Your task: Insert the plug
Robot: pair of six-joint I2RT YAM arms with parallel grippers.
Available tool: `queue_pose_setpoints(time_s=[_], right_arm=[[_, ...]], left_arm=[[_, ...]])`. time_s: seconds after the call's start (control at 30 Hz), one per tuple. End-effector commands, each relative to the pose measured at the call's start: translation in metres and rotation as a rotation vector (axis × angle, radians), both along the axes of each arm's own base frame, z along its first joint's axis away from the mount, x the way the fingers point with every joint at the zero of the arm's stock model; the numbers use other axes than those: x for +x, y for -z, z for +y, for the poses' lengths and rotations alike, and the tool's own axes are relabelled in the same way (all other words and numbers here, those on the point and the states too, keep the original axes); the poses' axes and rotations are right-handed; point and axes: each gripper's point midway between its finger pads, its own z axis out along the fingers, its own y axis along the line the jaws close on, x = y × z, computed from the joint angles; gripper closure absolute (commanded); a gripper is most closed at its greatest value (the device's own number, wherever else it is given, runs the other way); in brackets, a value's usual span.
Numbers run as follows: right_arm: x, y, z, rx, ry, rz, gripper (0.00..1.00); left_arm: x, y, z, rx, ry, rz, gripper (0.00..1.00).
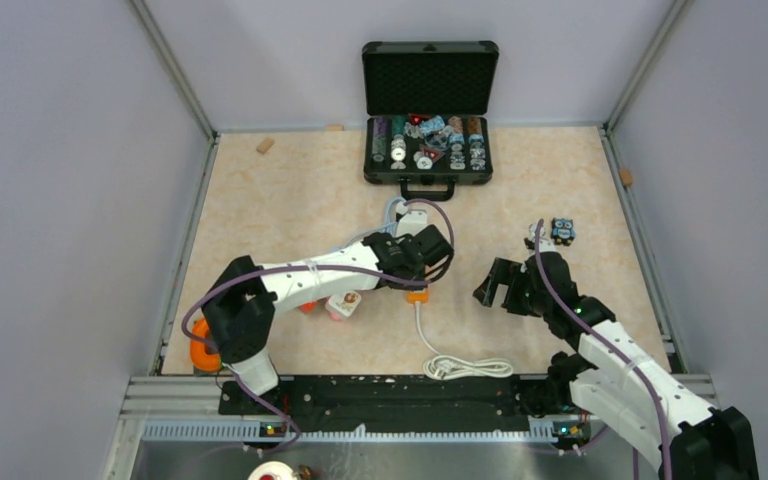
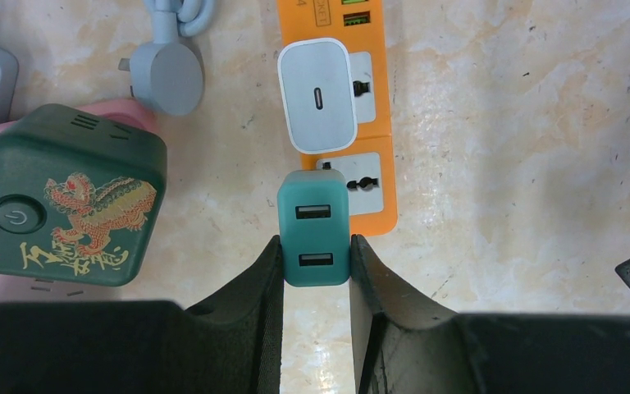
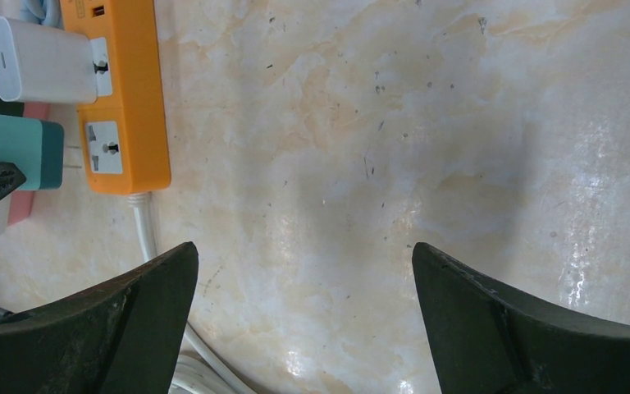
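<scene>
At mid-table, the left gripper (image 2: pixel 316 243) clamps the teal charger (image 2: pixel 313 215), the free socket (image 2: pixel 361 182) on the orange strip (image 2: pixel 384 115) just at one o'clock. The right gripper (image 3: pixel 303 250) gapes, idle.

In left pincer (image 2: pixel 317 248), plug (image 2: pixel 313 222) just beside power strip (image 2: pixel 375 193); charger (image 2: pixel 318 94) on the strip; case (image 1: pixel 428 110) far behind.

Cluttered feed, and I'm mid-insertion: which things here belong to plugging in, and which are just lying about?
In the job: teal charger, gripped in the left pincer; orange power strip; its free socket.
Lying about: white charger, already plugged in; green cube; grey plug; black case; right pincer, open.
</scene>
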Motion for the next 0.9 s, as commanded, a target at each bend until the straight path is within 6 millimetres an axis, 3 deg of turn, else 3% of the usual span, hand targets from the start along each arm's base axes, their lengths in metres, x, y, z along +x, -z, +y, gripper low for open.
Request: queue_pose_setpoints(time_s=[0.0, 0.5, 0.87], right_arm=[[0.011, -0.022, 0.004, 0.028, -0.004, -0.065, 0.01], [0.010, -0.020, 0.004, 0.029, -0.005, -0.062, 0.01], [0.011, -0.020, 0.004, 0.027, -0.006, -0.062, 0.01]], left_arm=[[0.003, 0.004, -0.005, -0.015, -0.018, -0.013, 1.00], [0.002, 0.020, -0.009, -0.015, -0.011, -0.002, 1.00], [-0.003, 0.028, 0.001, 0.018, -0.041, 0.005, 1.00]])
